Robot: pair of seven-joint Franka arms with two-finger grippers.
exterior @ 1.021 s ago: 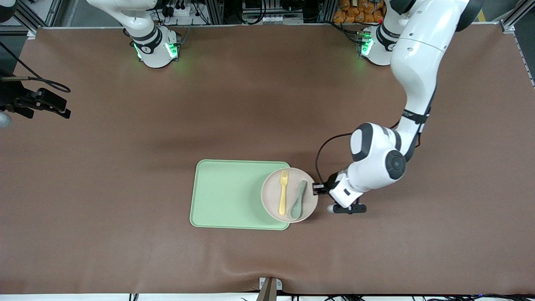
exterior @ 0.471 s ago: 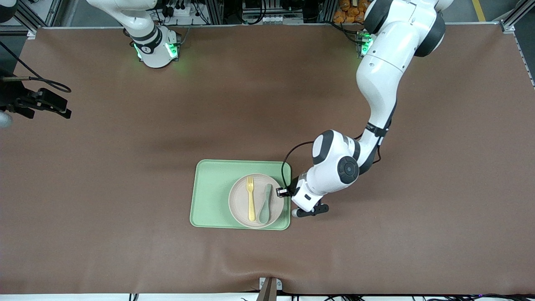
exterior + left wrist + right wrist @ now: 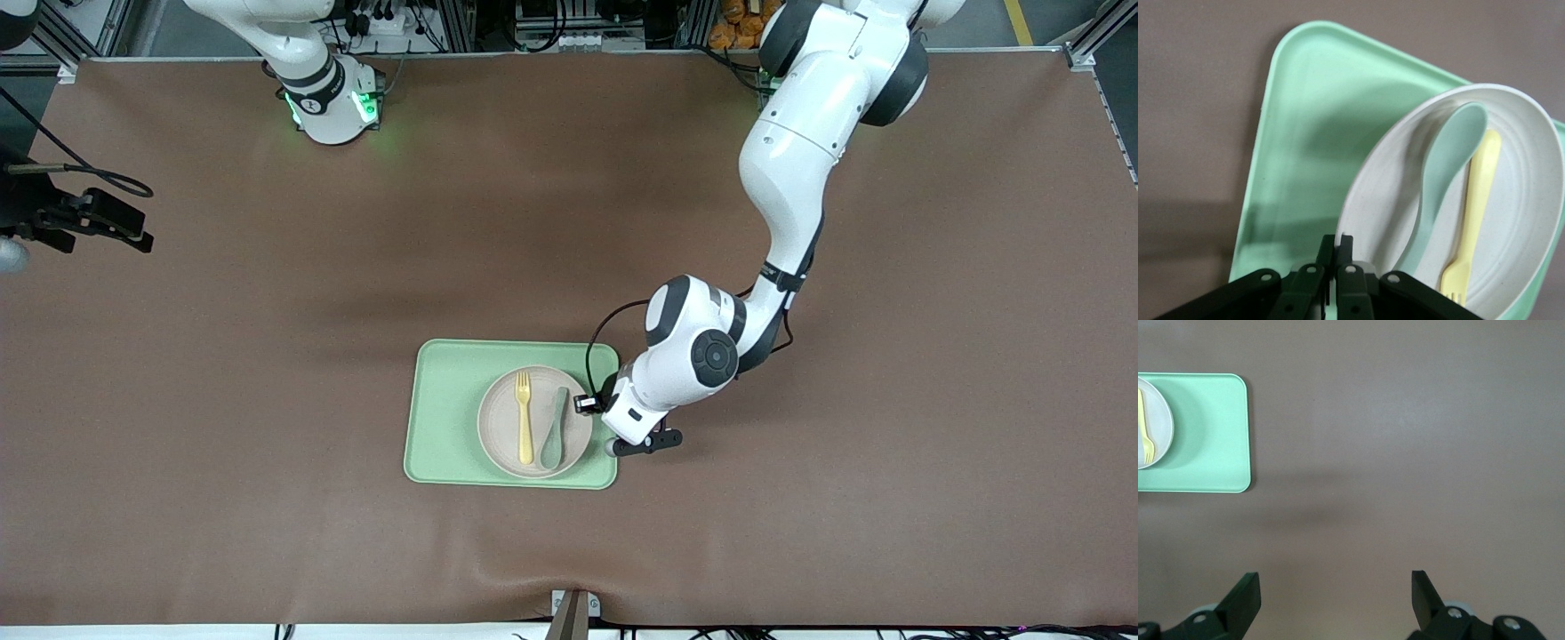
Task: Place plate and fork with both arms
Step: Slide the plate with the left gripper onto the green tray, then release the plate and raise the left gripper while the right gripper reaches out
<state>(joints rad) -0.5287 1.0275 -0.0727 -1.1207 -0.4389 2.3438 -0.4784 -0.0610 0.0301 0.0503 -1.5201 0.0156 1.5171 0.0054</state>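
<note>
Moved further onto the green tray (image 3: 453, 418): pale beige round plate (image 3: 502, 449), now fully on it, toward the left arm's end. Yellow fork (image 3: 524, 418) and grey-green spoon (image 3: 553, 431) lie side by side on the plate (apart). Left gripper (image 3: 1337, 248) pinched on the plate rim. Right gripper (image 3: 1336, 597) wide, empty, waiting over bare worktop (image 3: 267, 356).

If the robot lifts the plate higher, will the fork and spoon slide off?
Maybe. The plate is shallow with a low rim, so tilting could let them slide. The fork and spoon lie loose and look like smooth, light plastic. The left gripper pinches only one edge, so the plate may sag.
</note>
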